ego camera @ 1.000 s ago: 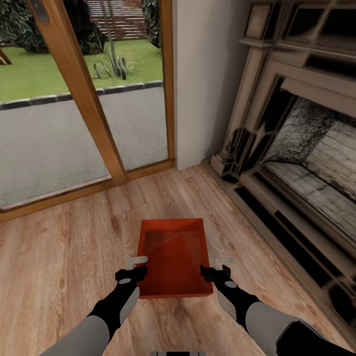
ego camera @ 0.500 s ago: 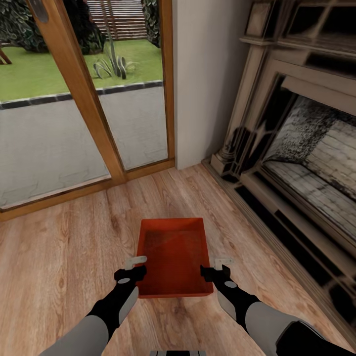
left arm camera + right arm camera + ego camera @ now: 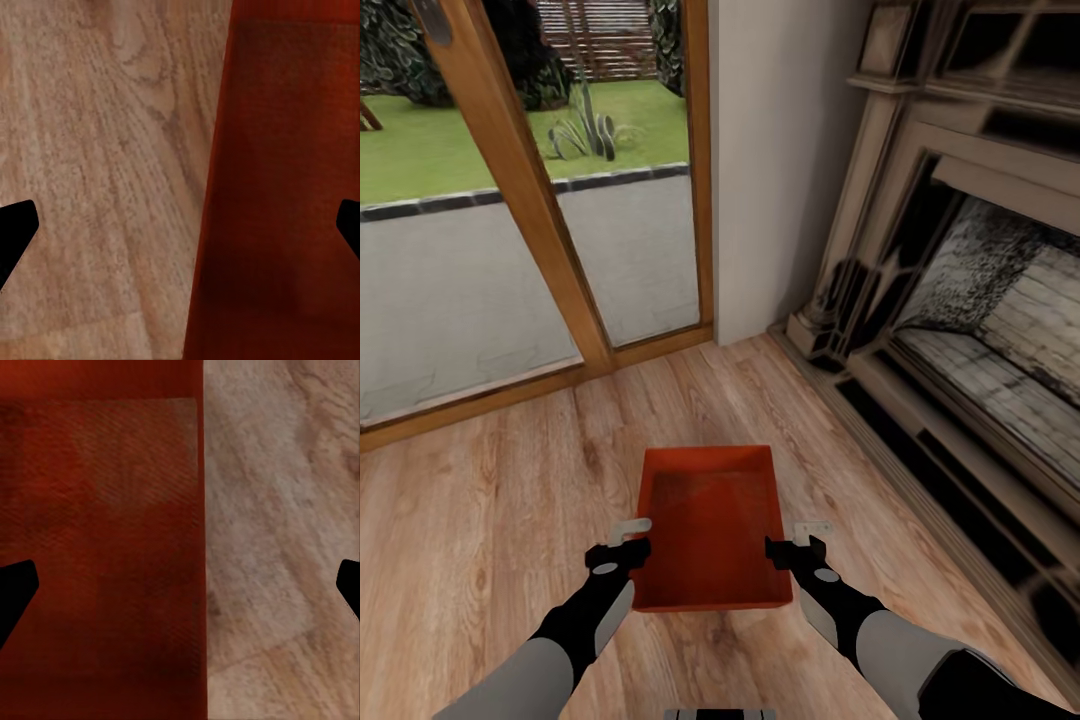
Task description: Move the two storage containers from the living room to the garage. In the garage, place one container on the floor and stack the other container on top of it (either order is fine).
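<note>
One storage container [image 3: 710, 530] on light wood-plank floor [image 3: 480, 520].

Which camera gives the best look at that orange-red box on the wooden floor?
The head view: it shows the whole storage container from above, open-topped, on the wood-plank floor, with the left gripper and right gripper at its two long sides. Each wrist view shows just one side wall and part of the inside, seen close up between open fingers.

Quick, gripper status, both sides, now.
Left gripper: open, straddling the storage container's left wall.
Right gripper: open, straddling its right wall.
</note>
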Motion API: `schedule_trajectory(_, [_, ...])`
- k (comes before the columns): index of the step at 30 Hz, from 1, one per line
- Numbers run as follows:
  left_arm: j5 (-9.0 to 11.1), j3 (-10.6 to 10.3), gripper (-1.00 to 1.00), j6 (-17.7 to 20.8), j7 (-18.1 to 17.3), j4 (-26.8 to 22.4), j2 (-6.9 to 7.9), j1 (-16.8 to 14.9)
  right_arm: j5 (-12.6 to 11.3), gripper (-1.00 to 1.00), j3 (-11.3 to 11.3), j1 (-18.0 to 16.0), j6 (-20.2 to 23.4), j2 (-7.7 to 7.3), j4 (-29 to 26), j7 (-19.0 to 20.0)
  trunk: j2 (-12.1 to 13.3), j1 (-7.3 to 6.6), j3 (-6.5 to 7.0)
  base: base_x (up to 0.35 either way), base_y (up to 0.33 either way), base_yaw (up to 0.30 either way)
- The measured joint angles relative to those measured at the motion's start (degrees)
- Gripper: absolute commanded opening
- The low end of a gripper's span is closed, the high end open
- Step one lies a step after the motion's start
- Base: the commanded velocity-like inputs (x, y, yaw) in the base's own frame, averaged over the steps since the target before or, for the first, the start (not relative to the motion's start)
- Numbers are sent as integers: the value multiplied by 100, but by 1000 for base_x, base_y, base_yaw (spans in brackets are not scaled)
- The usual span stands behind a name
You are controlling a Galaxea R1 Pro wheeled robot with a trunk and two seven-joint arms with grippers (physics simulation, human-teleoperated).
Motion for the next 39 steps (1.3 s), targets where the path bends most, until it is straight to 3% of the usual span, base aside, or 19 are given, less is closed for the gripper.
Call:
schedule_trajectory(29, [-34, -51, 100, 10, -139, 61, 47, 0, 9, 100, 21, 0, 0, -11, 0, 6, 0, 2, 0, 18, 0, 0])
schedule_trajectory(34, [-47, -60, 100, 3, -494, 61, 57, 0, 19, 100, 26, 0, 0, -11, 0, 11, 0, 2, 0, 0, 0, 0])
schedule_trajectory(39, [-53, -60, 100, -6, -606, 62, 63, 0, 20, 100, 25, 0, 10, -2, 5, 10, 0, 2, 0, 0, 0, 0])
